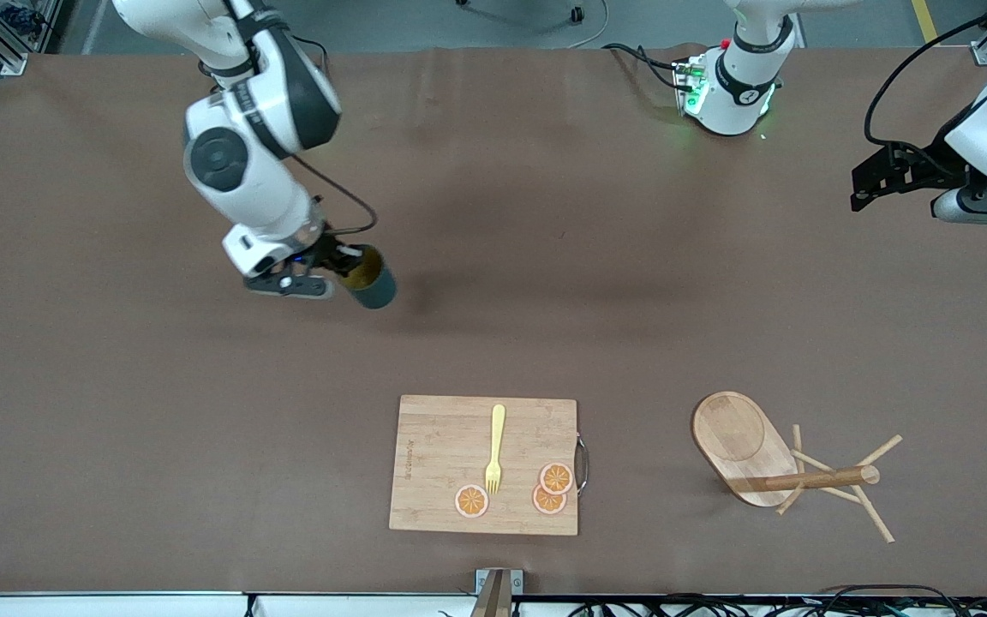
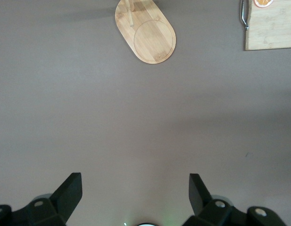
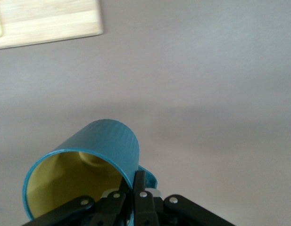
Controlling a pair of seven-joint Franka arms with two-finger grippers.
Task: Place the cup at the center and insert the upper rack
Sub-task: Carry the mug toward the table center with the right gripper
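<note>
Gripping the cup (image 1: pixel 371 281) by its rim, the right gripper (image 1: pixel 335 261) hangs above the bare brown table (image 1: pixel 545 257), toward the right arm's end. Its fingers (image 3: pixel 138 188) are pinched tight on the wall of the cup beside the small handle, one inside and one outside as far as the right wrist view lets me judge. The cup is tilted, its yellow inside facing the wrist camera and its teal ribbed outside pointing away and down; it looks clear of the table, though the front view is not sharp enough to be certain.

The left gripper (image 1: pixel 875 184) waits over the left arm's end of the table, near the arms' bases. Its jaws stand wide apart and hold nothing, with only bare table showing between its fingertips (image 2: pixel 70 190) in the left wrist view.

The rack (image 1: pixel 789 467) stands upright toward the left arm's end, nearer the front camera than either gripper. Its oval base lies flat, and the post and pegs rise above it.

A board (image 1: pixel 485 465) lies flat near the middle of the table's near edge, beside the rack and well apart from it. On it lie a yellow fork (image 1: pixel 495 450) and three orange slices (image 1: pixel 549 488), two of them overlapping.
</note>
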